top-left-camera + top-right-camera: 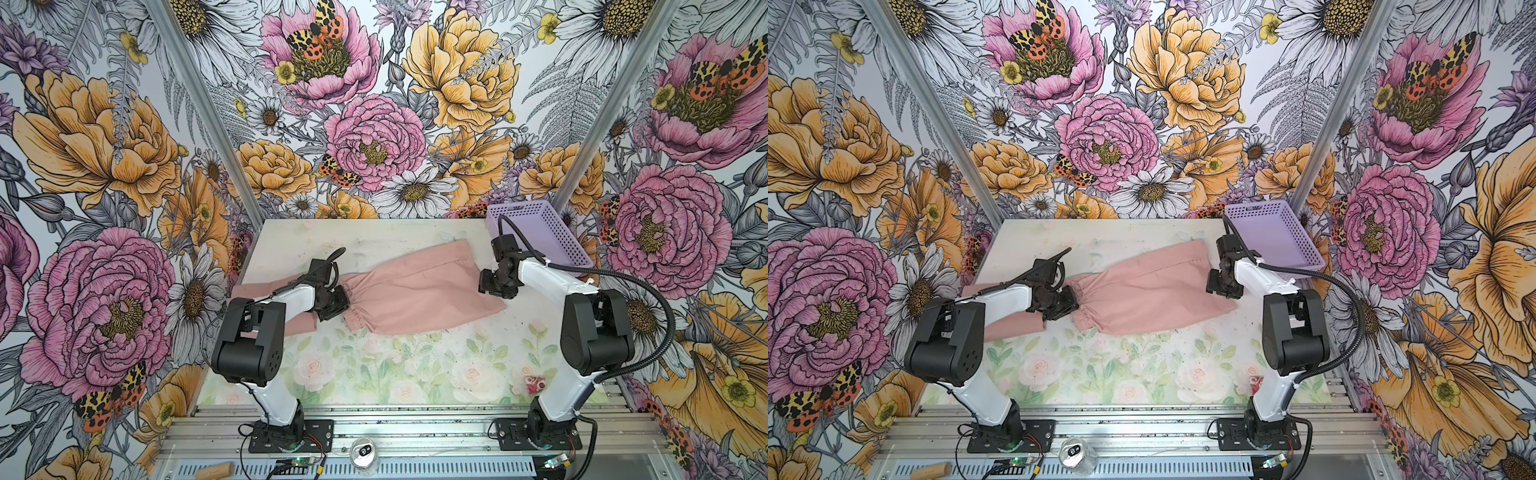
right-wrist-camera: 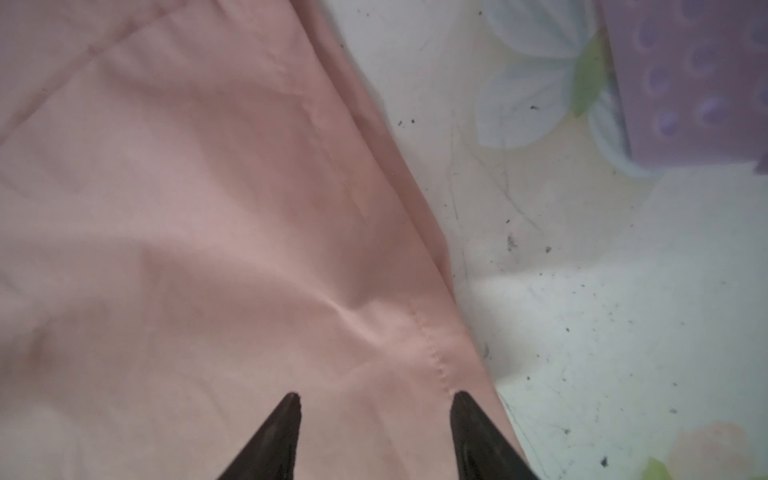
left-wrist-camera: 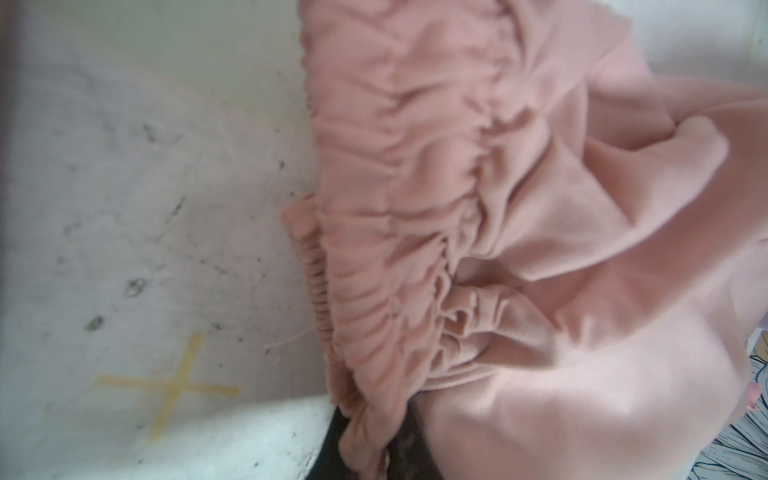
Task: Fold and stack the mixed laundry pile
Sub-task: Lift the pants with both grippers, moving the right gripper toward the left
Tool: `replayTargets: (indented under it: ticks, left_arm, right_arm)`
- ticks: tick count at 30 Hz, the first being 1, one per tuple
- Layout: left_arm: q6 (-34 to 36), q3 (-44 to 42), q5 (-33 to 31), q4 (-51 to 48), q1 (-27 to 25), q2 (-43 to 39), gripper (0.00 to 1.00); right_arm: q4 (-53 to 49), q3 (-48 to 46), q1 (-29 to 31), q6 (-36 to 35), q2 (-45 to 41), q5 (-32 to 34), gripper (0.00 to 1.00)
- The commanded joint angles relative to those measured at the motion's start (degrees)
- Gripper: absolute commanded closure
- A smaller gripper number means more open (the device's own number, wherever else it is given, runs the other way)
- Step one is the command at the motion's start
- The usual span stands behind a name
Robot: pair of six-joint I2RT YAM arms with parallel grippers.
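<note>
Pink garment (image 1: 419, 291) lies clamped at waistband in left claw (image 1: 340, 306); right claw (image 2: 376, 400) gapes.

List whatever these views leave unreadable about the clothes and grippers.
1. Second pink garment: both top views, the left arm covers most of it; type unclear.
2. Left gripper: left wrist view, the bunched waistband of the pink drawstring piece buries its fingertips, blurred.
3. Right gripper: right wrist view, whether its tips touch the cloth is unclear.
4. Small red object: a top view, too small to identify.
</note>
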Motion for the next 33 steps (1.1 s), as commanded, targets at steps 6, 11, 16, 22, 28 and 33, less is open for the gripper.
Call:
replayTargets:
  ticks: [6,11,16,22,28,33]
  left_arm:
    - [6.7,8.2,-2.2,-10.4,-1.0,5.1,1.00]
    - [13.0,16.8,-4.7,-22.1,0.1,2.6,1.00]
    - [17.4,24.3,-5.9,-33.0,2.8,-1.8,1.00]
    - [20.1,32.9,-6.9,-43.5,3.6,-4.6,1.00]
    - [18.9,34.4,-5.4,-45.9,3.5,-6.8,1.00]
    - [18.6,33.0,-4.9,-45.9,3.7,-6.8,1.00]
  right_arm:
    - [-0.2,0.3,0.6,0.7,-4.2,-1.9,0.39]
    - [0.4,0.6,1.9,1.2,-5.5,-5.4,0.39]
    - [4.8,1.5,7.4,3.9,-4.2,-10.8,0.38]
    - [14.6,6.0,16.1,8.9,3.5,-17.4,0.38]
    - [21.0,14.6,21.8,12.8,13.1,-21.3,0.40]
    - [22.2,19.4,23.0,14.4,16.4,-22.5,0.40]
